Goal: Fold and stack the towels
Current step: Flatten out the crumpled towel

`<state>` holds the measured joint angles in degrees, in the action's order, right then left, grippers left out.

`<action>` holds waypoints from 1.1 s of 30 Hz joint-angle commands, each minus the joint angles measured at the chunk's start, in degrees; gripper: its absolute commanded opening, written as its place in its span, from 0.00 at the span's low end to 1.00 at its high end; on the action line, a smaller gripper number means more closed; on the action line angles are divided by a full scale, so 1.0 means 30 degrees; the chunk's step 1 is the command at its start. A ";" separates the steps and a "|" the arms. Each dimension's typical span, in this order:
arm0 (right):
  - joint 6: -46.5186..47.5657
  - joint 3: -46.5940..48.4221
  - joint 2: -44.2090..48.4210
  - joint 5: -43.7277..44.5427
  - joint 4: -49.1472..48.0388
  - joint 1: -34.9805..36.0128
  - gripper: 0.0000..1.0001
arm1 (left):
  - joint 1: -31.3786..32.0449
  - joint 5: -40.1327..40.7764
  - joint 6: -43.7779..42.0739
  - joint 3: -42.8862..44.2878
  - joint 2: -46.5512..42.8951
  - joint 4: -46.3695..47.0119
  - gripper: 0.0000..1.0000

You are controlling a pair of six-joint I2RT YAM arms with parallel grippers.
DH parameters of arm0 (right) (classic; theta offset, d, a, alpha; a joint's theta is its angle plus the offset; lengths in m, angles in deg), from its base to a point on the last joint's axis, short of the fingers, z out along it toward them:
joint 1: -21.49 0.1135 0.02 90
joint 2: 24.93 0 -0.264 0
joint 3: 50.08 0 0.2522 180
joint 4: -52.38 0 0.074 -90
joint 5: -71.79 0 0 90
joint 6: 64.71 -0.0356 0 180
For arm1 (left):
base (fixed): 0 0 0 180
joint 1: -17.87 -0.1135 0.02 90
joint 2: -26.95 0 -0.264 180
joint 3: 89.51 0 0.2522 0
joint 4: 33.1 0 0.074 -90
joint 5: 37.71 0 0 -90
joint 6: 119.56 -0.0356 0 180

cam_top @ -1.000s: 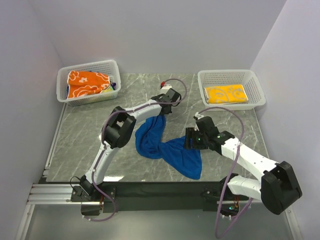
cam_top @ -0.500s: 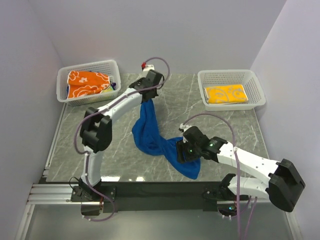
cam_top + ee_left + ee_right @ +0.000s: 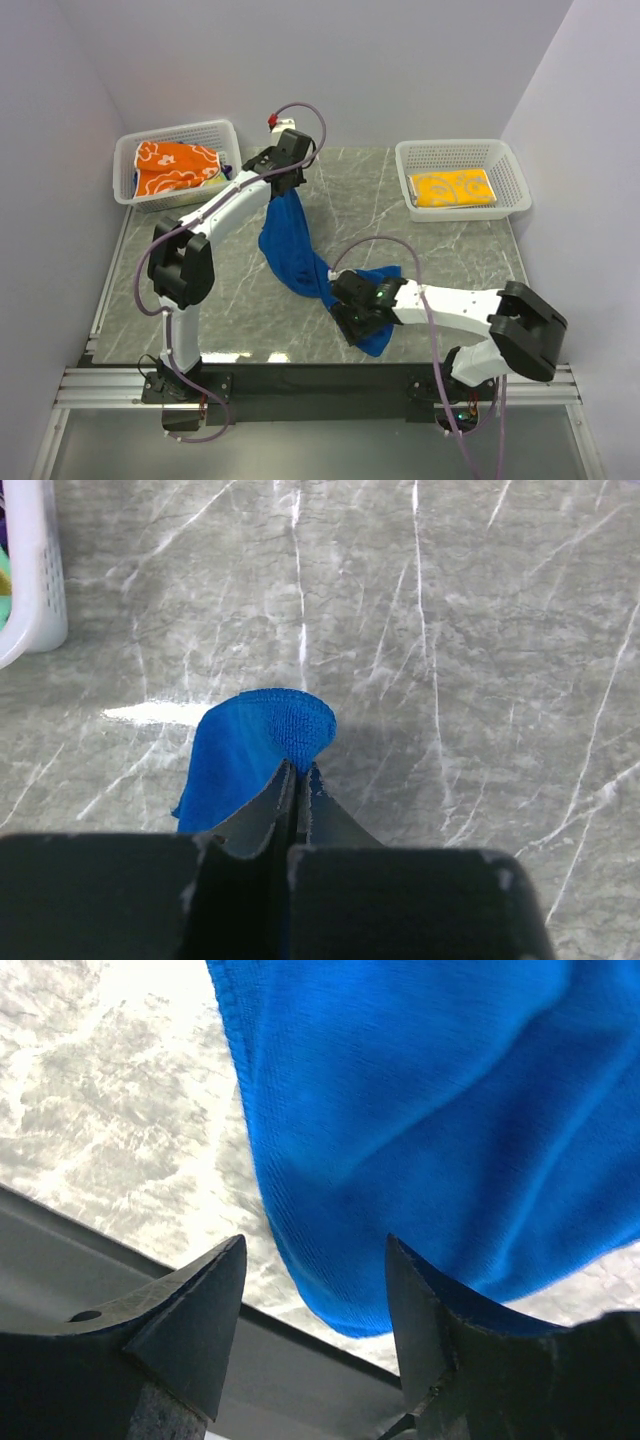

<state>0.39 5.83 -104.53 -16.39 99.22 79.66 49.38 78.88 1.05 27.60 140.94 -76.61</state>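
My left tool (image 3: 298,780) is clenched on one corner of the blue towel (image 3: 288,245), holding it up at upper centre so it drapes to the table (image 3: 240,320). My right tool (image 3: 315,1260) gapes empty at the low corner, lower centre, probably to spread it.

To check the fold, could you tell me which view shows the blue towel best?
Top external: nearly the whole blue towel shows, hanging from the left end effector to the table. Left wrist shows only its pinched corner; right wrist, only its broad lower part.
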 commanded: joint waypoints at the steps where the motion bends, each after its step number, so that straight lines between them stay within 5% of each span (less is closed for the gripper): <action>1: -0.0573 0.1328 -0.1181 0.1761 0.0718 0.1258 0.63 | -0.0188 -0.0278 -0.0389 0.0295 -0.0235 -0.0040 0.01; 5: -0.0838 0.1799 -0.2267 0.2525 0.1218 0.2053 0.49 | -0.0511 -0.0367 -0.0331 0.0354 -0.0205 -0.0100 0.01; 9: -0.1015 0.2237 -0.1804 0.3375 0.1658 0.2084 0.01 | -0.0950 -0.0396 -0.0418 -0.0170 -0.0673 0.0074 0.01; 14: -0.0049 0.3554 0.0218 0.4632 0.3238 0.1238 0.00 | -0.1800 -0.1245 -0.0506 0.0263 -0.0998 0.0458 0.01; 24: 0.1856 0.7536 0.5841 0.6479 0.4852 -0.6465 0.00 | -0.3090 -0.4171 0.0079 0.5645 -0.0237 0.1745 0.01; 33: 0.2120 0.9210 0.9301 0.9203 0.3828 -0.9430 0.00 | -0.3910 -1.0705 0.2187 0.7096 -0.0058 0.6722 0.00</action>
<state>5.72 30.05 -80.66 5.80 111.68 52.16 38.43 55.86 4.52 48.36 142.19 -64.92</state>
